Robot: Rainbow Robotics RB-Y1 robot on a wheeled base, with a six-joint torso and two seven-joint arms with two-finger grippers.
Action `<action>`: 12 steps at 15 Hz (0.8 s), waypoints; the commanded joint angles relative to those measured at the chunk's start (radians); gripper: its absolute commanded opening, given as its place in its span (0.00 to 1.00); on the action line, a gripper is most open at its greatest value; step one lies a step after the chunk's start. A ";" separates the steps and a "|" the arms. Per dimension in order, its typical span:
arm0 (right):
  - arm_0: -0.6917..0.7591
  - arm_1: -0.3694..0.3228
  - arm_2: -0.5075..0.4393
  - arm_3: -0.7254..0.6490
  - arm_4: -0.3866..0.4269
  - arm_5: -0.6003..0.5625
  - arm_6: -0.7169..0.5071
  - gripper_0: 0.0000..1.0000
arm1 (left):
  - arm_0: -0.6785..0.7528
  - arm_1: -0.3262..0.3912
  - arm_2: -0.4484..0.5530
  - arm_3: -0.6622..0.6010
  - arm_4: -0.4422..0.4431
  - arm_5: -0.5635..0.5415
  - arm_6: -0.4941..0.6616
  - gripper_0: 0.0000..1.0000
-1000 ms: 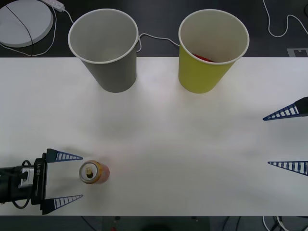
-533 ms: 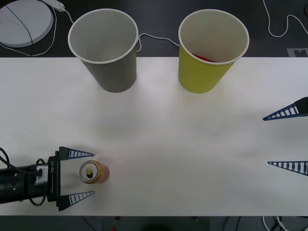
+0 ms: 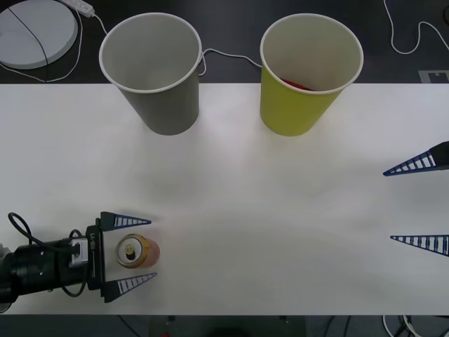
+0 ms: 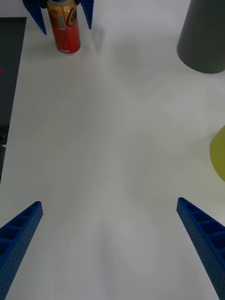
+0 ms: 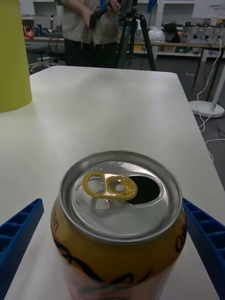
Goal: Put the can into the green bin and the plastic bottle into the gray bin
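The can (image 3: 137,251) stands upright near the table's front left edge, orange-red with a gold top and its tab opened. My left gripper (image 3: 151,249) is open, with one blue finger on each side of the can and a gap on both sides. The left wrist view has the can (image 5: 119,220) close up between the fingertips (image 5: 28,220). At the back stand the gray bin (image 3: 161,98) and, to its right, the green bin (image 3: 298,105) with something red inside. My right gripper (image 3: 388,206) waits open at the right edge. The plastic bottle is out of view.
A white round disc (image 3: 35,31) and cables (image 3: 224,55) lie on the dark floor behind the table. The right wrist view looks across bare white tabletop (image 4: 112,140) to the can (image 4: 64,28) and the gray bin (image 4: 204,37).
My left gripper has slid to the right along the front edge until its open fingers straddle the can. The can, the bins and the right arm have not moved.
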State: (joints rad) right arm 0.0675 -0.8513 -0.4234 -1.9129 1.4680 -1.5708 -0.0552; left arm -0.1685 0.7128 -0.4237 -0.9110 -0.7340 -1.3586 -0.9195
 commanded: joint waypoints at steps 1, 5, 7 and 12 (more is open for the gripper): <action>0.000 0.000 0.000 0.000 0.000 0.000 0.000 1.00 | -0.002 -0.010 0.000 0.000 -0.002 0.003 -0.002 1.00; 0.000 0.000 0.000 0.000 0.000 0.000 0.000 1.00 | -0.002 -0.010 0.000 0.000 -0.004 0.003 -0.002 0.29; 0.000 0.000 0.000 0.000 0.000 0.000 0.000 1.00 | -0.002 -0.010 0.000 0.000 -0.004 0.003 -0.002 0.00; 0.000 0.000 0.000 0.000 0.000 0.000 0.000 1.00 | -0.005 -0.012 0.000 0.000 -0.004 0.003 0.005 0.00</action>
State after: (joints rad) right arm 0.0675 -0.8513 -0.4234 -1.9129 1.4680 -1.5708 -0.0552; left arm -0.1721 0.7011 -0.4235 -0.9111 -0.7375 -1.3560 -0.9162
